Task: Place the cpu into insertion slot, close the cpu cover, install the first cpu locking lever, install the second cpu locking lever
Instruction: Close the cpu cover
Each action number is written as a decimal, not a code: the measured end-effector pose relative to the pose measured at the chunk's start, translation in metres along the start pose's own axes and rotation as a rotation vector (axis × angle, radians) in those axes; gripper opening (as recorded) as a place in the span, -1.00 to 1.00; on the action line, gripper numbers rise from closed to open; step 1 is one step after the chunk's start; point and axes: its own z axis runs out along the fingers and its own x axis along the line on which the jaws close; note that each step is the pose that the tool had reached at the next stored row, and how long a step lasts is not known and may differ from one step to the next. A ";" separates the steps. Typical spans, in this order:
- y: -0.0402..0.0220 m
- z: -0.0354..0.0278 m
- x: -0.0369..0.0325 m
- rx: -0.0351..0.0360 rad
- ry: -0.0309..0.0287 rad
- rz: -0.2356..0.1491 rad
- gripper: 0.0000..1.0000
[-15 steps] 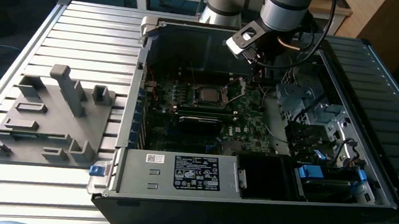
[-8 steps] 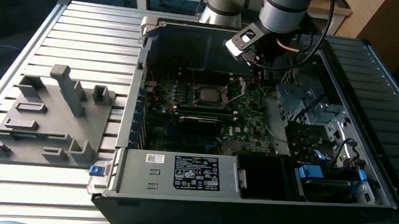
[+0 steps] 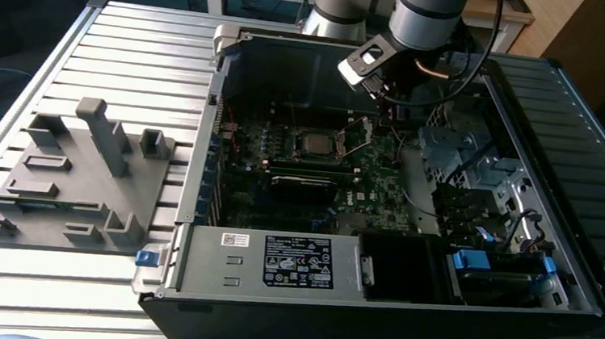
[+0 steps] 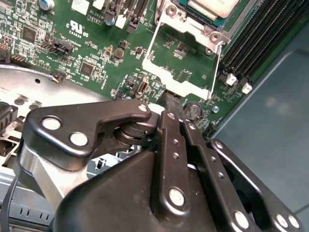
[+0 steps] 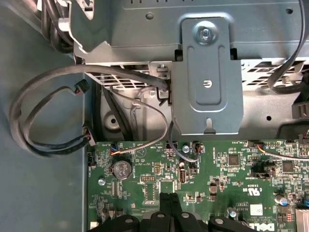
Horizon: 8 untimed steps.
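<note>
An open computer case [image 3: 400, 311] lay on the slatted metal worktop [image 3: 139, 51], with a grey moulded fixture [image 3: 74, 184] beside it toward the exterior view's left. The arm reached down into the case from the far side, and its gripper [image 4: 171, 102] hung low over the green motherboard [image 3: 311, 198], just beside the insertion slot [image 4: 208, 32] on the exterior view's right. The cpu [image 3: 313, 144] was already seated in that slot, its dull silver face up and framed by the slot's metal rim. The cpu cover [image 4: 150, 47] was not yet down: it stood swung away from the slot, and the board's green surface showed through its cut-out middle. In both wrist views the gripper's two fingers [image 5: 165, 205] were drawn together with no gap between them, and in the second wrist view their joined tip sat right at the free edge of the cover, on the side away from the cpu. Whether the tip pressed on that edge or merely stood next to it could not be told. The long black memory slots [image 4: 251, 43] ran alongside the socket. In the first wrist view a round coin cell [image 5: 120, 169] sat near the board's corner, looped grey cables [image 5: 38, 121] trailed across the case floor, and a grey metal bracket [image 5: 205, 92] was screwed to the case wall above the board.
</note>
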 end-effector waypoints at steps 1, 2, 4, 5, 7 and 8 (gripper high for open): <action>-0.0005 0.0000 0.0000 -0.0001 0.0000 0.000 -0.79; -0.0017 -0.0001 0.0000 -0.0003 -0.0001 0.000 -0.79; -0.0059 -0.0002 -0.0002 -0.0021 -0.0001 0.000 -0.79; -0.0087 -0.0003 -0.0003 -0.0035 0.0001 0.000 -0.79; -0.0151 -0.0006 -0.0006 -0.0073 0.0002 0.000 -0.79; -0.0185 -0.0008 -0.0008 -0.0097 0.0003 0.000 -0.79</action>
